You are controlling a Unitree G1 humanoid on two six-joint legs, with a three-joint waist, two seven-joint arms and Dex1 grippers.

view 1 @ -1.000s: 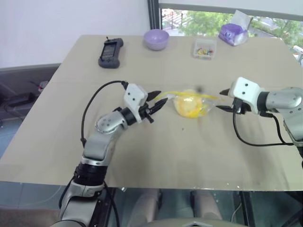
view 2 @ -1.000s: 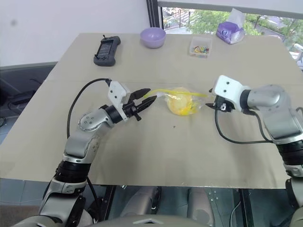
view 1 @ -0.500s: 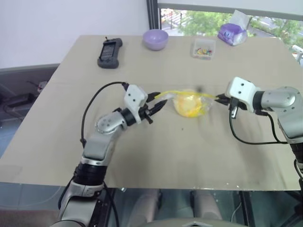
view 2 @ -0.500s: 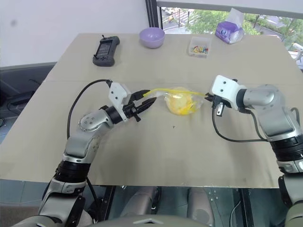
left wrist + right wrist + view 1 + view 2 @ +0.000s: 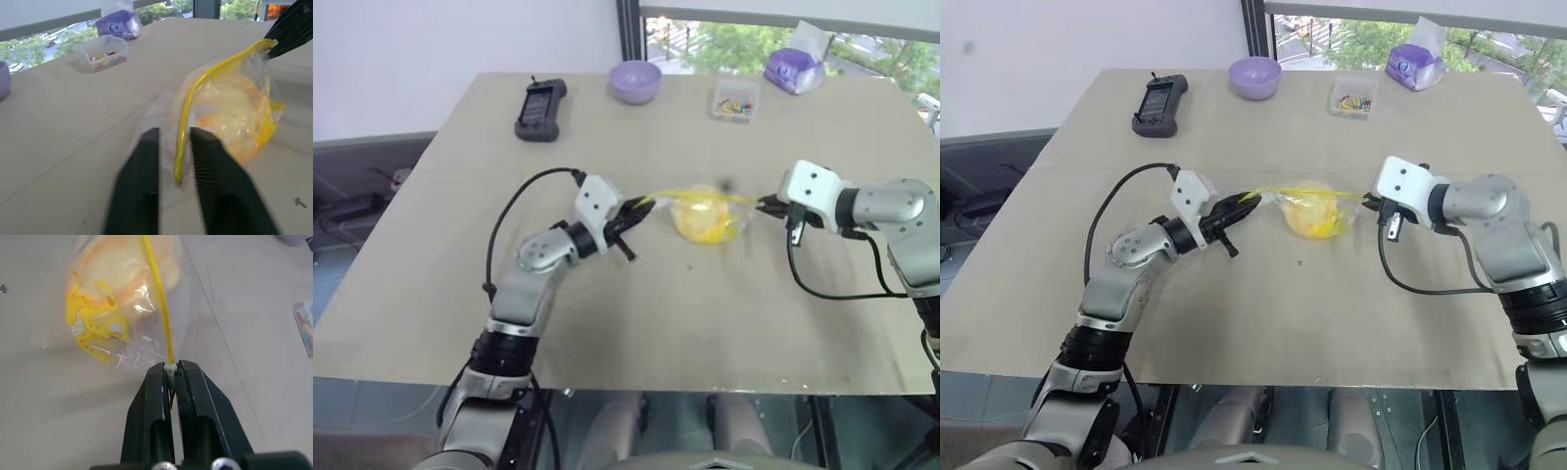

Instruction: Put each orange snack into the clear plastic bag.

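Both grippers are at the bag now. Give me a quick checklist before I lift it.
1. Orange snack inside the clear plastic bag: ok.
2. Right gripper clamped on the yellow zip strip end: ok.
3. Left gripper pinching the strip's other end: not yet.
4. Zip fully sealed along its length: cannot tell.
5. Table around the bag free of obstacles: ok.
6. More snacks still out on the table: cannot tell.

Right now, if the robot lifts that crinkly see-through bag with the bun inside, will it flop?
Probably: the crinkly clear plastic bag is thin film, pinched only at one yellow zip strip end, so it should sag. The round orange bun inside looks light but squashable.
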